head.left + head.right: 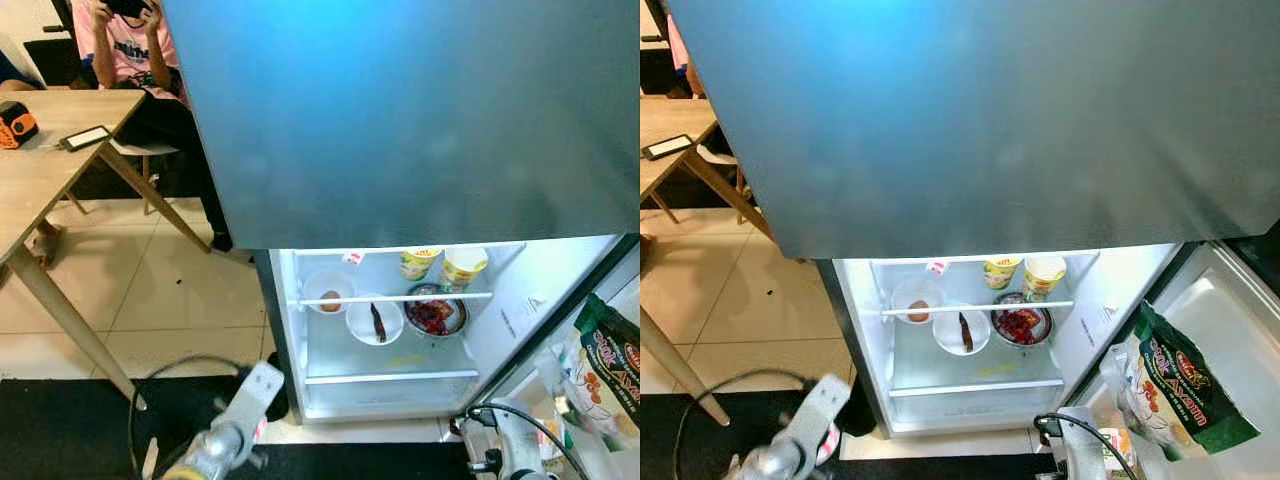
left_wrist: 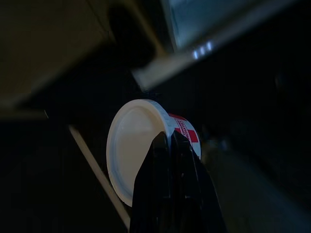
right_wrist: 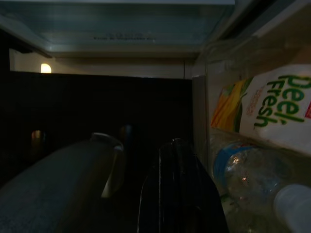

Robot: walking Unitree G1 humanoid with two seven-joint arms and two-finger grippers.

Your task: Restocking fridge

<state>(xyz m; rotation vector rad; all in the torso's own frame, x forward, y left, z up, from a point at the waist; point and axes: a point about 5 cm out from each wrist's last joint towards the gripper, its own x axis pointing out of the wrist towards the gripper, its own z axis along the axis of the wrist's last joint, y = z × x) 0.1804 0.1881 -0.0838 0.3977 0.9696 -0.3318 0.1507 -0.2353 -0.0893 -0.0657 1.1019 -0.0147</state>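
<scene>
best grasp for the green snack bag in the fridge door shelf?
Pinch the green snack bag at its free upper edge, coming from above. It stands tilted in the door shelf, bottom tucked among other items, so likely only the top is reachable.

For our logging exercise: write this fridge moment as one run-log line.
task: restock fridge | fridge: open, lit | left gripper: shut on white tub | right gripper: by door shelf, juice carton | shelves: bowls, cups

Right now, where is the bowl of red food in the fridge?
In the head views, the bowl of red food sits on the fridge's lit middle level, right of the white plate and below the two yellow cups.
</scene>
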